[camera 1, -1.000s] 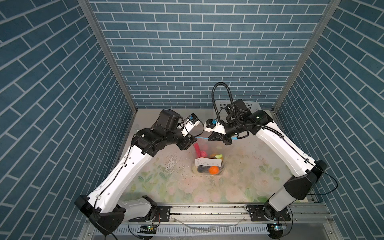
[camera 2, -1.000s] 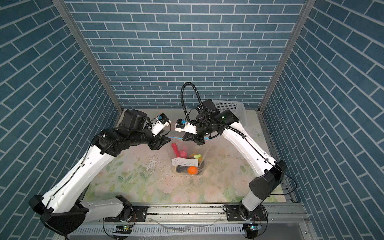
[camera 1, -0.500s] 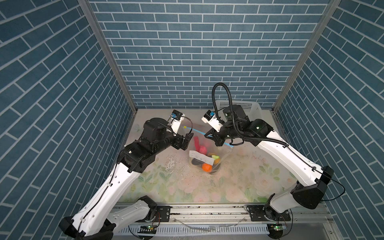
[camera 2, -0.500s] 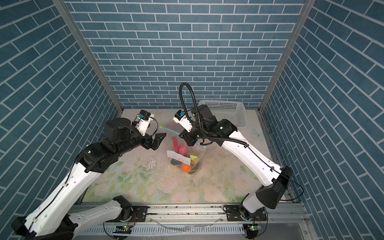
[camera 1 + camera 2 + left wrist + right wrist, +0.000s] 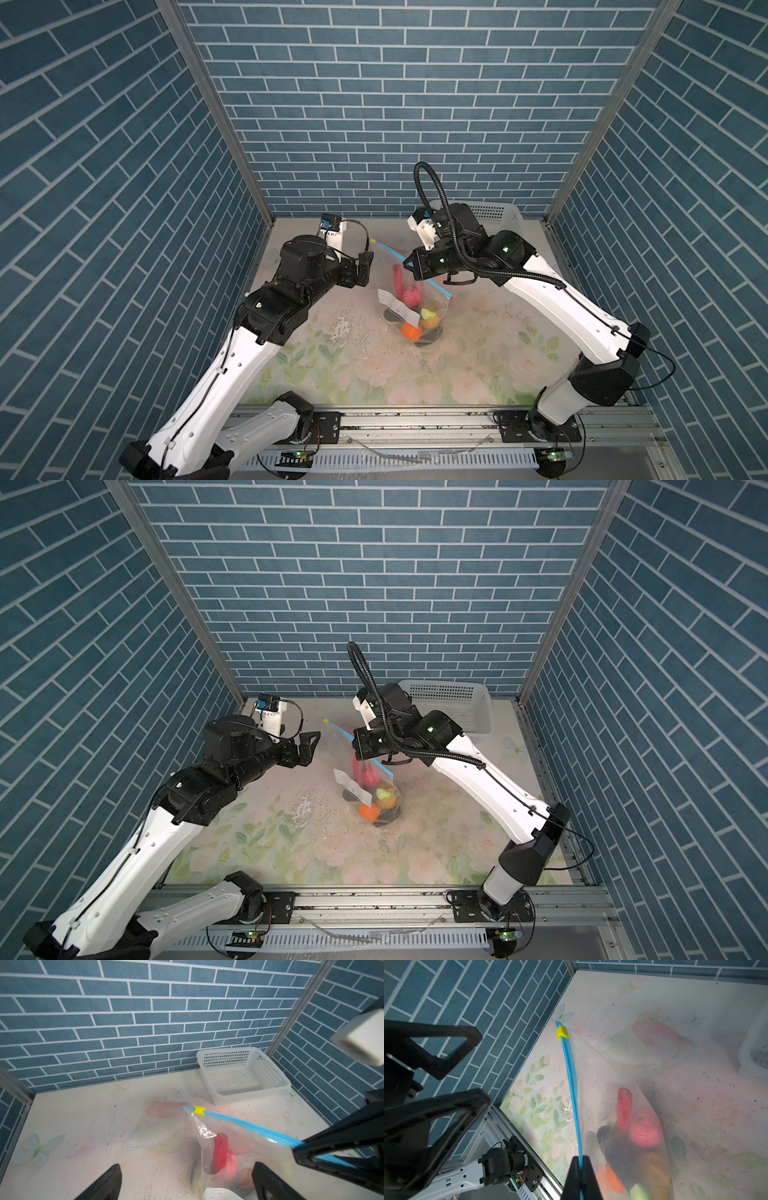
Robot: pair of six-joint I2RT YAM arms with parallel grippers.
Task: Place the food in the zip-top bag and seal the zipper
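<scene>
Zipper (image 5: 572,1084) sits pinched in right tool (image 5: 580,1159) (left tool (image 5: 313,748) spread, near but apart).

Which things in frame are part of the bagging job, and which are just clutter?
In the job:
- zip-top bag
- food, already inside it
- zipper, with the yellow slider at its free end
- right claw, shut on the zipper
- left claw, open, holding nothing

Lying about:
- white basket, by the back wall
</scene>
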